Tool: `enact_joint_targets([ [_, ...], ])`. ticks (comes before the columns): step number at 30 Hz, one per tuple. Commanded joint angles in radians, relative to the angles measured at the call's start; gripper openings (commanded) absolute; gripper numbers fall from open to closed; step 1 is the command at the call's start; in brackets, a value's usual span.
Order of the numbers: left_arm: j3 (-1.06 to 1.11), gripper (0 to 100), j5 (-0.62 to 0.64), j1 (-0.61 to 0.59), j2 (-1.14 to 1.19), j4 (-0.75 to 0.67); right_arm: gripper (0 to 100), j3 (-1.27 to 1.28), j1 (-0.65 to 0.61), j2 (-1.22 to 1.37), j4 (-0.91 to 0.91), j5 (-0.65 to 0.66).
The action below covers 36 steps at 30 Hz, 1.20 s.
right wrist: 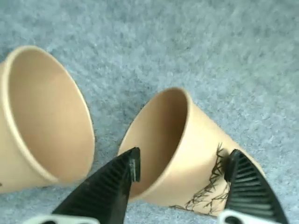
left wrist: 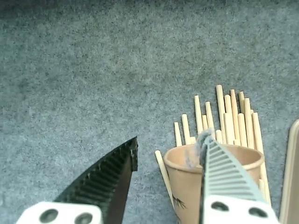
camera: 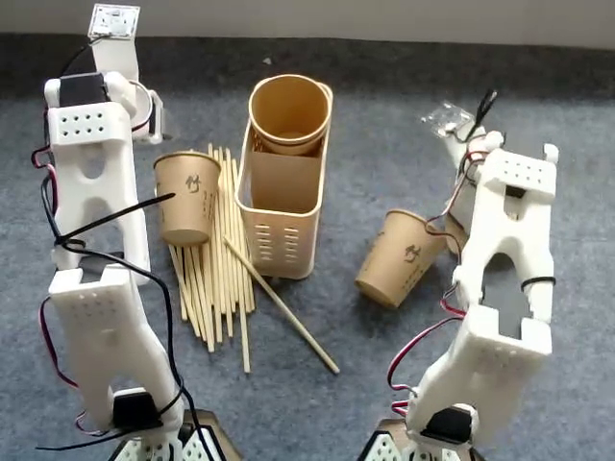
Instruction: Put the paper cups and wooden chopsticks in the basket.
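The upright paper cup point(left wrist: 187, 186) runs off the edge of the left wrist view, so its base is unseen. The light finger point(left wrist: 224, 177) of the left claw point(left wrist: 170, 142) covers part of its rim and wall. This cup hides the near ends of the wooden chopsticks point(left wrist: 224, 116). The basket point(left wrist: 293, 172) shows only as a cut-off sliver.

In the right wrist view, the right claw point(right wrist: 184, 154) stands in front of both sides of one lying paper cup point(right wrist: 196, 140), whose base is partly hidden. The other lying cup point(right wrist: 46, 112) is cropped at the edge.

From above, the basket's wall hides the lower part of the stacked cups point(camera: 288, 110), and their number cannot be told.
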Motion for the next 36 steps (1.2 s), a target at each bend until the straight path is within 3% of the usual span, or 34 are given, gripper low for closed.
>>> enact_joint_targets([
  [1, -0.01, 22, 0.005, -0.031, -0.007, -0.077, 28.3, -0.013, 0.013, 0.012, -0.005, 0.015],
  [9, -0.008, 22, -0.043, -0.004, 0.024, -0.354, 25.6, -0.013, 0.018, 0.056, -0.005, 0.015],
  [15, -0.01, 22, 0.034, 0.07, 0.127, -0.361, 0.0, -0.013, 0.013, 0.12, -0.01, 0.015],
  [18, -0.012, 22, 0.037, 0.102, 0.163, -0.235, 2.6, -0.013, 0.019, 0.142, -0.051, 0.011],
  [26, -0.22, 22, 0.072, 0.104, 0.166, 0.321, 2.6, -0.013, 0.002, 0.145, -0.076, 0.009],
  [33, -0.197, 22, 0.058, 0.002, 0.071, 0.347, 2.6, -0.015, -0.007, 0.145, -0.074, 0.009],
  [36, -0.091, 22, -0.044, -0.01, -0.013, 0.347, 2.6, -0.015, -0.004, 0.143, -0.074, 0.009],
])
